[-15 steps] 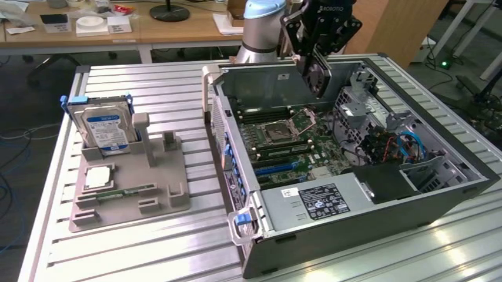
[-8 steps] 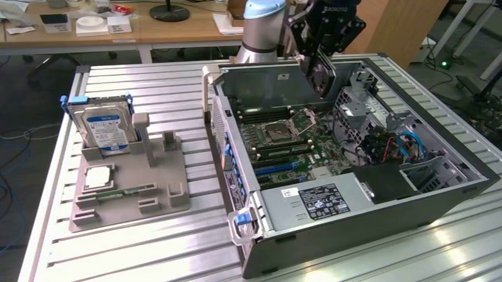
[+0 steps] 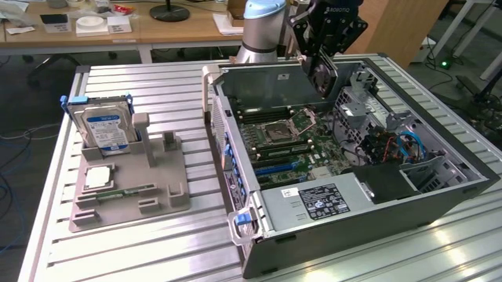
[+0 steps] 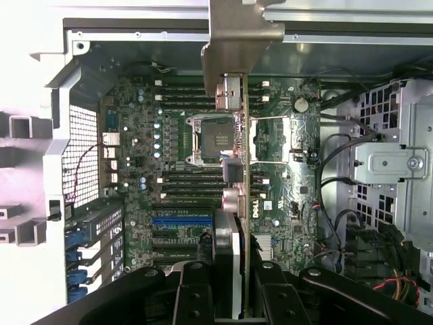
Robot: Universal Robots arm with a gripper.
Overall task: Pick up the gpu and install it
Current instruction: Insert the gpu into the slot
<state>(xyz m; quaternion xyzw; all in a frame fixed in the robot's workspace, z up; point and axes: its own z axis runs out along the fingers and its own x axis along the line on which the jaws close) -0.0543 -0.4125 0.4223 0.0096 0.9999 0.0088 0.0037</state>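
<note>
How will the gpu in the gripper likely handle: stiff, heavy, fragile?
The gpu, held on edge by the gripper, shows no sag: probably stiff. Thin board with a metal bracket at one end: likely light, perhaps end-heavy. Partly bare board, so probably fragile against the case.

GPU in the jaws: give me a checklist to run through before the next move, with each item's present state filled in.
1. Grip: the gripper has its jaws shut on the gpu: ok.
2. Height: the card hangs above the motherboard, not touching it: ok.
3. Access: the case lies open with the board exposed: ok.
4. Slot alignment: whether the card's lower edge is over the right slot: cannot tell.
5. Cables: they lie by the drive bays, apart from the card: ok.
6. Bracket: whether it lines up with the rear opening: cannot tell.
</note>
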